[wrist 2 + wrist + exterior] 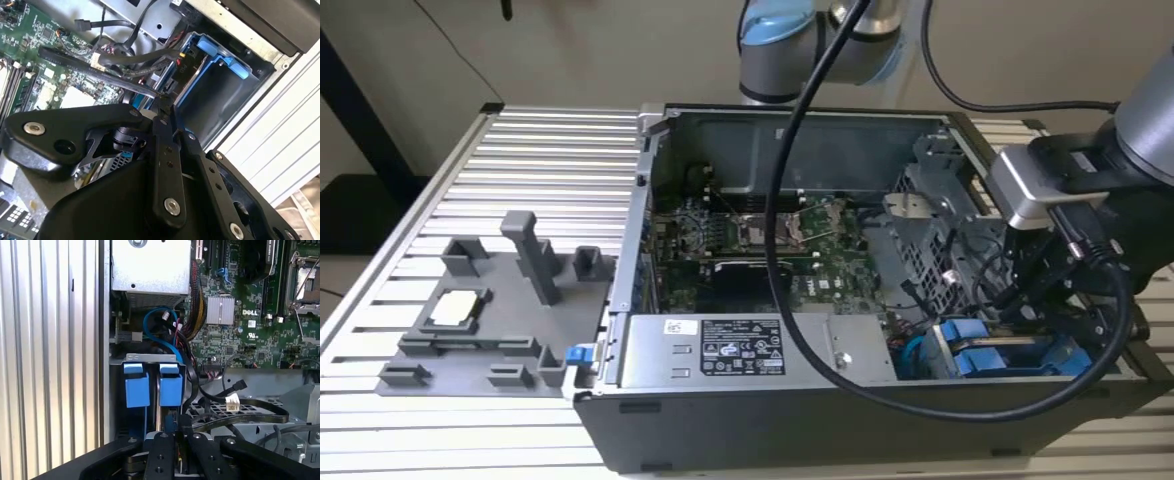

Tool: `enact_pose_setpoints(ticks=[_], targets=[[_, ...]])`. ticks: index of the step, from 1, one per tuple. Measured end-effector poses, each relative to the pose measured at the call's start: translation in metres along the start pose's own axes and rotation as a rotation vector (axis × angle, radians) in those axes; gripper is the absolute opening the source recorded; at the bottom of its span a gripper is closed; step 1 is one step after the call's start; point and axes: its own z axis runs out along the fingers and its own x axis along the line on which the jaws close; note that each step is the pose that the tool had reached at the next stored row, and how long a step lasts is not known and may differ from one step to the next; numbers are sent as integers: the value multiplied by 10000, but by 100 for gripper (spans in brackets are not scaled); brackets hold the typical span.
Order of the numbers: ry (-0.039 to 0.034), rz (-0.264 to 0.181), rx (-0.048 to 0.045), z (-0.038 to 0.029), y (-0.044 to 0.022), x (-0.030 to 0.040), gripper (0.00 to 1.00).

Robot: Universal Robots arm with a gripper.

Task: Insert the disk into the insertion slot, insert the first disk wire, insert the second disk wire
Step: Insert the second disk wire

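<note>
- Fingers (161, 131) nearly closed at the tips – something thin is probably pinched between them.
- Disk (220, 54) sitting in the slot (145, 359), just beyond the fingertips.
- Likely snag: loose black wires (145, 70) crowding the tips – could catch and tug.
- Tight room: case wall (252, 37) close beside; free space mostly above.

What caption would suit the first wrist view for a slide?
Gripper close to the insertion slot with blue tabs, next to the green motherboard and loose black cables.
</note>
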Motion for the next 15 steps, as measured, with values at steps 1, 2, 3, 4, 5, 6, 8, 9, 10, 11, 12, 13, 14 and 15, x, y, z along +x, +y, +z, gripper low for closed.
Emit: enact_pose_setpoints(ticks=[1,2,3,4,5,6,8,9,10,11,12,13,14,15], targets=[[-5,0,0,6,-5,1,16],[-8,0,0,12,-8,1,16],[-10,2,0,19,-8,3,16],[-14,2,0,27,-10,4,16],[-19,1,0,34,-14,4,16],[-24,0,0,40,-19,6,16],[-37,2,1,54,-27,7,16],[-45,2,1,61,-30,8,16],[-50,3,1,67,-31,9,16],[-56,4,2,74,-33,9,16],[-61,3,2,81,-35,9,16],[-65,3,2,87,-36,9,16],[-70,4,2,93,-37,9,16],[-74,4,3,100,-38,10,16]])
